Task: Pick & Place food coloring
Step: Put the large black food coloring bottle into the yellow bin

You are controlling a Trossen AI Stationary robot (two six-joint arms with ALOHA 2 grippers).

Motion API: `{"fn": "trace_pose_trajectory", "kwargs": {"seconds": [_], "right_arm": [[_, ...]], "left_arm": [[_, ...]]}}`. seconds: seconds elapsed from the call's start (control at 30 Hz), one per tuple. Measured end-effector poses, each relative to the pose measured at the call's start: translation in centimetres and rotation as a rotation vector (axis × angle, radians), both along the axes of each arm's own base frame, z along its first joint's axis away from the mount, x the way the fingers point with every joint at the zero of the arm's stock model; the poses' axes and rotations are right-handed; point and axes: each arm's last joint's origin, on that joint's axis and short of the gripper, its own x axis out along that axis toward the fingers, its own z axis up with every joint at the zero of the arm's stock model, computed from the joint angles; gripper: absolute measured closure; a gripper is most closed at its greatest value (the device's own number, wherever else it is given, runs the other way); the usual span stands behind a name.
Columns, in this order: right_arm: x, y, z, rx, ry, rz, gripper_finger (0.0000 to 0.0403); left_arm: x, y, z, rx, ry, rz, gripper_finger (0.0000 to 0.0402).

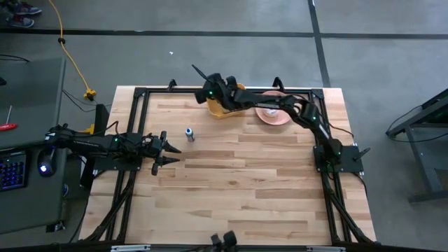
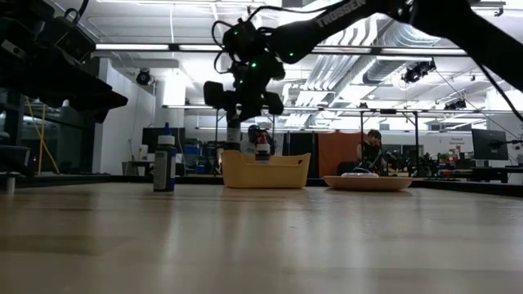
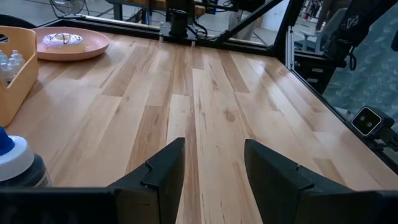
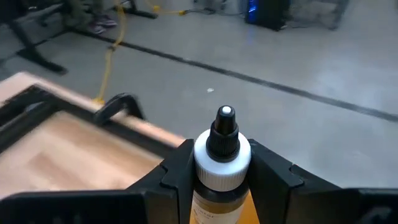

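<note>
A pale wooden table [image 1: 238, 182] stands in an open workshop. At its twelve o'clock edge, the right gripper [image 4: 222, 171] pinches a food coloring bottle [image 4: 221, 163] upright by its white collar, directly above a yellow bin [image 2: 265, 171], probably for dropping in. That arm reaches long from three o'clock. Another bottle [image 1: 189, 134] stands left of center. The left gripper [image 3: 211, 168] waits at nine o'clock, fingers spread.

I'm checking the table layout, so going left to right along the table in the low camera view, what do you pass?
Blue-capped bottle → yellow bin, with the right gripper holding a bottle over it → pink plate.
</note>
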Motion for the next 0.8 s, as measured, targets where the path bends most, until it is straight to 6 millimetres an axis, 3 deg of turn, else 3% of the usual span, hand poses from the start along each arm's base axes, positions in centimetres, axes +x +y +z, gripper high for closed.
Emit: {"fn": "trace_pose_trajectory", "kwargs": {"seconds": [0.17,0.8], "right_arm": [[0.6,-1.0,-0.7,0.021,-0.001,-0.085,0.0289],[0.4,-0.5,-3.6,0.152,0.006,-0.178,0.0289]], "left_arm": [[0.0,0.0,0.0,0.0,0.0,0.0,0.0238],[0.0,0.0,0.0,0.0,0.0,0.0,0.0238]]}}
